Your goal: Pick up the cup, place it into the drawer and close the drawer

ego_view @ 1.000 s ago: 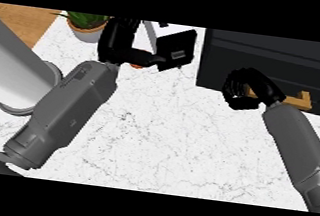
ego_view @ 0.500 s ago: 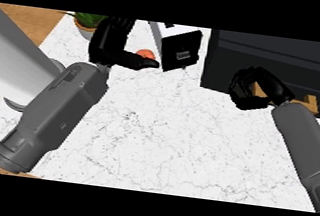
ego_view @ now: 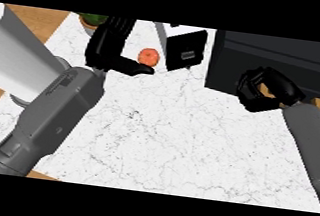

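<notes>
The drawer handle [ego_view: 269, 91] is showing only as one small tan patch inside the curled fingers of the right hand [ego_view: 268, 89], which is clenching round it so that most of it is hidden. That hand is hovering at the front edge of the single black drawer unit [ego_view: 288, 55], at the right of the marble counter [ego_view: 181, 143]. The left hand [ego_view: 110, 43] is lying released near the counter's far edge, its fingers straight and its thumb pointing at one orange-red round fruit [ego_view: 148, 56] just beside it. One white-and-black box [ego_view: 185, 50] is standing between the fruit and the drawer unit. One green plant [ego_view: 92, 19] is sitting behind the left hand, and one large white cylinder [ego_view: 5, 56] is filling the left edge.
</notes>
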You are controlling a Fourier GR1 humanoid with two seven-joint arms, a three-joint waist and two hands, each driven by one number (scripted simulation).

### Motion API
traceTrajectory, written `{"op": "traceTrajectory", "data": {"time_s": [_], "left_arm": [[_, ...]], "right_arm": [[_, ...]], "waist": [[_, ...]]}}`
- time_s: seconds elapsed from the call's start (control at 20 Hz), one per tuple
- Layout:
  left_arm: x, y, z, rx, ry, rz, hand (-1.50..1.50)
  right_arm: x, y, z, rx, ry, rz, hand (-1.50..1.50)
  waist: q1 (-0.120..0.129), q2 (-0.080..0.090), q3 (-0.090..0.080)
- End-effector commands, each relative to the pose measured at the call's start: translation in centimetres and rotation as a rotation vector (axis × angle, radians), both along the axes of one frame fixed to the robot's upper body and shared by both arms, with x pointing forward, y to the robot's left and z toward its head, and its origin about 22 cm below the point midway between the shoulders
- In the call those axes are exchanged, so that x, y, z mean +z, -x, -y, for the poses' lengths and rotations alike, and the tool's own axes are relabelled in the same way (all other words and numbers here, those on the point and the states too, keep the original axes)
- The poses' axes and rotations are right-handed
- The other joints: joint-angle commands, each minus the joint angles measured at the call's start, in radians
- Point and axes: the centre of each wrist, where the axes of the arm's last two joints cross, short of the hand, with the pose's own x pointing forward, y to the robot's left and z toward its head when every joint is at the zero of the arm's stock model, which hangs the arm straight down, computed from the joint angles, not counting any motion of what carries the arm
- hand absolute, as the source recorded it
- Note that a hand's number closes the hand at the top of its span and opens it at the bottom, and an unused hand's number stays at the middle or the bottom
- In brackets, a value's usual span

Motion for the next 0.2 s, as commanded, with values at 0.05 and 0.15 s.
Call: {"op": "traceTrajectory", "data": {"time_s": [0.05,0.15], "left_arm": [[-0.45,0.38,0.05,-0.022,0.012,-0.006,-1.5],[-0.48,0.45,-0.07,-0.026,0.018,-0.008,-1.5]], "right_arm": [[9.13,-2.88,3.38,-0.202,0.066,0.225,1.5],[9.19,-2.94,2.99,-0.196,0.061,0.224,1.5]], "waist": [[0.031,0.012,-0.014],[0.042,0.011,-0.015]]}}
